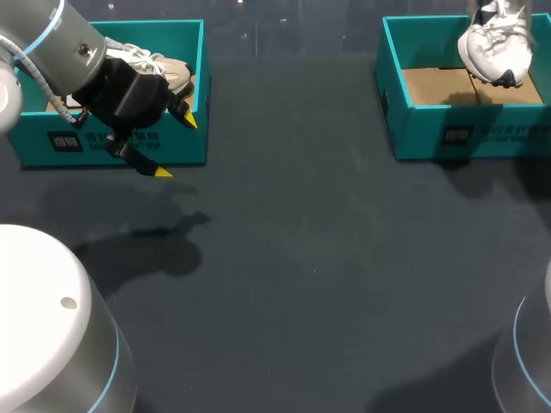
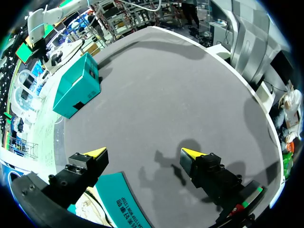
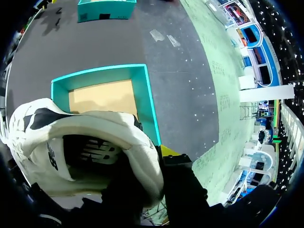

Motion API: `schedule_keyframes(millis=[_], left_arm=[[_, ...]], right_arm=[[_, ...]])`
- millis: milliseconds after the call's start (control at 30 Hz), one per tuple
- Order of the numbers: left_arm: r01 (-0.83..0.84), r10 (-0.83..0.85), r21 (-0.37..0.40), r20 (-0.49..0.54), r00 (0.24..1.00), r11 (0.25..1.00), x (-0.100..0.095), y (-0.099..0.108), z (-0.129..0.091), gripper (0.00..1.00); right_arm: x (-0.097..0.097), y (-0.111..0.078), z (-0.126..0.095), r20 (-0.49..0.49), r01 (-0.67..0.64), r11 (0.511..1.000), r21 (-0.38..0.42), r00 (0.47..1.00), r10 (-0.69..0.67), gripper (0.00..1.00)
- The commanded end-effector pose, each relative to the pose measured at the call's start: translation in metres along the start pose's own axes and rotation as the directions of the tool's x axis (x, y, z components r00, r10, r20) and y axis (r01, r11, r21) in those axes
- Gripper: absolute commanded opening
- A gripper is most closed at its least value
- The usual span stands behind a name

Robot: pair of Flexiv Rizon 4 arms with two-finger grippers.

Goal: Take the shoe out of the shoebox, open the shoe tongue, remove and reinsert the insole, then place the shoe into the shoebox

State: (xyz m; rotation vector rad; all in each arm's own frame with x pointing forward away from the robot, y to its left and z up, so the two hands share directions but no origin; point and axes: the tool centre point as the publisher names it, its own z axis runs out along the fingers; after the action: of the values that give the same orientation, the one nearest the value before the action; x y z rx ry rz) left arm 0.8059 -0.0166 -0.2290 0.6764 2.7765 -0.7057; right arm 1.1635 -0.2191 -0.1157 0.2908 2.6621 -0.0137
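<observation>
A white shoe point(image 1: 495, 47) hangs toe-down over the right teal shoebox point(image 1: 465, 133). My right gripper point(image 3: 154, 161) is shut on the rim of the white shoe point(image 3: 80, 147), with one yellow tip outside the rim and the other finger hidden inside. Beneath it lies the right shoebox point(image 3: 145, 95) with its cardboard floor. A second, beige-and-white shoe point(image 1: 164, 69) lies in the left teal shoebox point(image 1: 176, 142). My left gripper point(image 1: 175, 146) hovers over that box's front right corner, open and holding nothing. In the left wrist view this gripper point(image 2: 142, 153) stands over the box edge point(image 2: 121, 199).
The dark table point(image 1: 301, 258) stretches between the two boxes. From the left wrist the right shoebox point(image 2: 76, 88) stands far ahead across the table. From the right wrist the left shoebox point(image 3: 107, 9) is far beyond the held shoe.
</observation>
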Motion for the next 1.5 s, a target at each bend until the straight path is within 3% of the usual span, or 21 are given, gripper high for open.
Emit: schedule_keyframes(millis=[33, 400, 533, 667, 800, 900, 1400, 1500], left_arm=[[-0.001, 0.001, -0.003, 0.0, 1.0, 1.0, 0.001, 0.0, -0.001, 1.0], [-0.001, 0.001, -0.003, 0.0, 1.0, 1.0, 0.001, 0.0, -0.001, 1.0], [-0.001, 0.001, -0.003, 0.0, 1.0, 1.0, 0.001, 0.0, -0.001, 1.0], [-0.001, 0.001, -0.003, 0.0, 1.0, 1.0, 0.001, 0.0, -0.001, 1.0], [-0.001, 0.001, -0.003, 0.0, 1.0, 1.0, 0.001, 0.0, -0.001, 1.0], [-0.001, 0.001, -0.003, 0.0, 1.0, 1.0, 0.001, 0.0, -0.001, 1.0], [-0.001, 0.001, -0.003, 0.0, 1.0, 1.0, 0.001, 0.0, -0.001, 1.0], [-0.001, 0.001, -0.003, 0.0, 1.0, 1.0, 0.001, 0.0, -0.001, 1.0]], right_arm=[[-0.004, 0.007, 0.0, 0.05, -0.31, 0.924, 0.226, 0.95, 0.307, 0.0], [-0.004, 0.007, 0.0, 0.05, -0.31, 0.924, 0.226, 0.95, 0.307, 0.0], [-0.003, -0.021, 0.007, 0.059, -0.526, 0.801, 0.284, 0.844, 0.533, 0.0], [0.007, -0.041, 0.006, 0.128, -0.654, 0.683, 0.325, 0.746, 0.654, 0.0], [0.016, -0.055, 0.003, 0.191, -0.743, 0.592, 0.313, 0.66, 0.727, 0.0], [0.024, -0.062, 0.003, 0.387, -0.855, 0.433, 0.284, 0.516, 0.765, 0.0], [0.024, -0.062, 0.003, 0.387, -0.855, 0.433, 0.284, 0.516, 0.765, 0.0], [0.028, -0.076, 0.004, 0.387, -0.882, 0.374, 0.288, 0.464, 0.797, 0.0]])
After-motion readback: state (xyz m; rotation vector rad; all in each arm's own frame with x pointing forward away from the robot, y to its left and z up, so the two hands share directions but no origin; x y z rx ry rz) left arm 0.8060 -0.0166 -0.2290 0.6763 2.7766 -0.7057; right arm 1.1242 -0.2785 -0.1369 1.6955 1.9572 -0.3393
